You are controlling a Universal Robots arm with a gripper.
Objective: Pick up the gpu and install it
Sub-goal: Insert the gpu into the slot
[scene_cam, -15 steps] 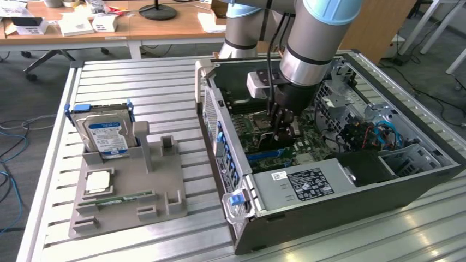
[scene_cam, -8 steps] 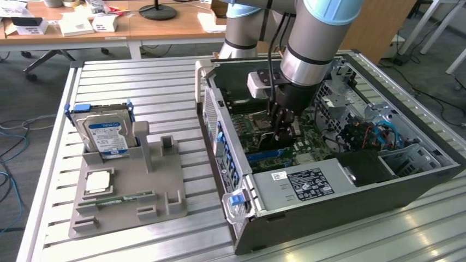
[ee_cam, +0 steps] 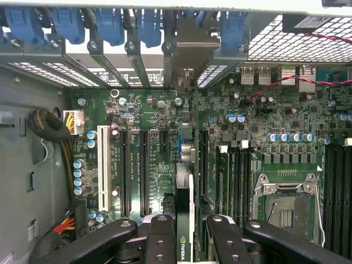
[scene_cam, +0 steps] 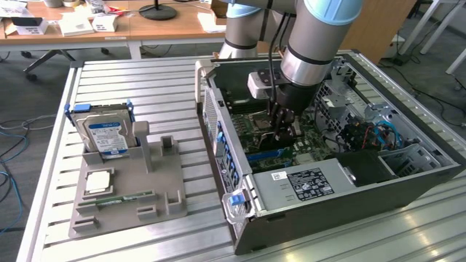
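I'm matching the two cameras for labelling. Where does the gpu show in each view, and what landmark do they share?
Exterior view: the gpu is edge-on in the pincer, low inside the open computer case.
Wrist view: the gpu is edge-on between the pincer's black fingers, with its NVIDIA logo visible.
Shared landmark: the blue slot latches along the case's rear wall.

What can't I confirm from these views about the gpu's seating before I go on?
- Slot contact under the gpu: in the wrist view, the card stands edge-on and covers its own connector.
- Same contact, exterior view: the gripper and arm block it.
- How much of the card the fingers grip: in the wrist view, cut off at the picture's edge.
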